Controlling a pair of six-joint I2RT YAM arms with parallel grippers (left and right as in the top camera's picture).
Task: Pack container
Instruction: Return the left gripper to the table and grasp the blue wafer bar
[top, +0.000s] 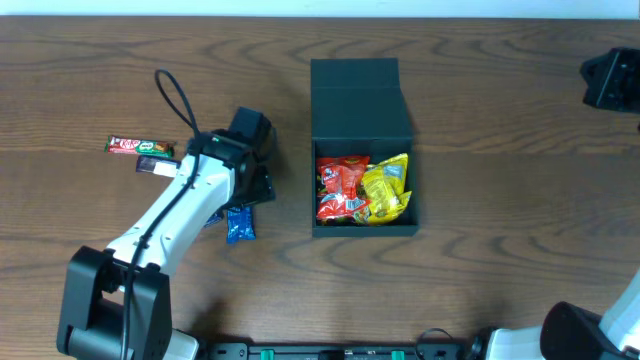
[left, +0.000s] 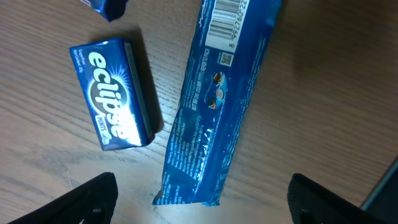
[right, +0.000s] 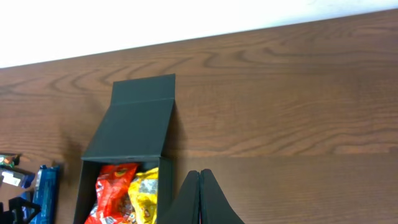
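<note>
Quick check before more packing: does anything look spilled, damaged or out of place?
Nothing stands out. The container is open, red packet and yellow packet lying inside; the mint box and blue wrapper lie intact on the table.

One container (top: 360, 100), holding one red packet (top: 340, 190) and one yellow packet (top: 387, 190). On the counter (top: 500, 200), two long blue packets (left: 211, 112), one Eclipse mints box (left: 112, 93), one red-and-green bar (top: 140, 147).

- Matte teal-black container (top: 362, 100) holds a red packet (top: 340, 188) and a yellow packet (top: 386, 188).
- Blue mint box (left: 112, 93) carries white lettering.
- Long wrapper (left: 214, 106) is blue, with a white barcode.
- Brown wood grain covers the table (top: 500, 150).
</note>
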